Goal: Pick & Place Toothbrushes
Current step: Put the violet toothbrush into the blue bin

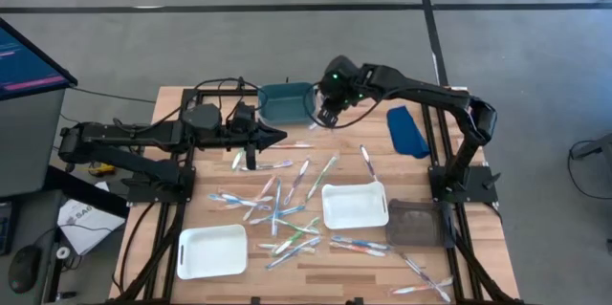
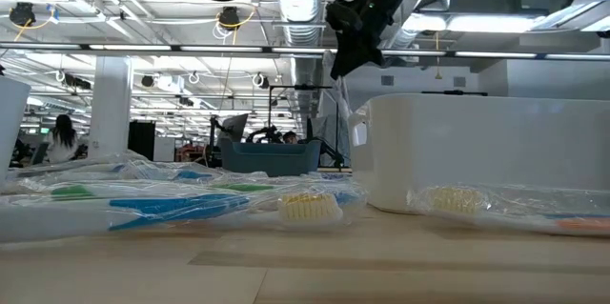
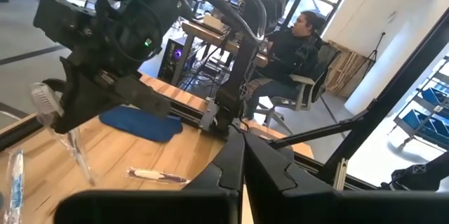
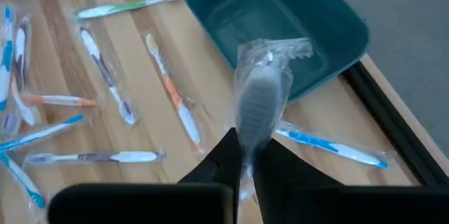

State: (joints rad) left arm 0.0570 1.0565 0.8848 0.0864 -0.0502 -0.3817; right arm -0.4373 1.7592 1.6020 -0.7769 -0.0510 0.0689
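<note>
Left gripper (image 1: 279, 135): mine, shut, empty, parked mid-table.
Teal bin (image 1: 287, 101): empty, far edge.
Right gripper (image 1: 320, 117): mine, clamped on one wrapped toothbrush (image 4: 261, 104), raised beside the bin's rim.
Loose toothbrushes (image 1: 277, 211): scattered centre.
Risk: slick wrapper slipping; early release drops it outside the bin.

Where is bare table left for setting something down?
Free: the strip between the blue cloth and the right white tray, and the front edge beside the left white tray. Crowded: the loose toothbrushes between the two white trays and along the front right.
</note>
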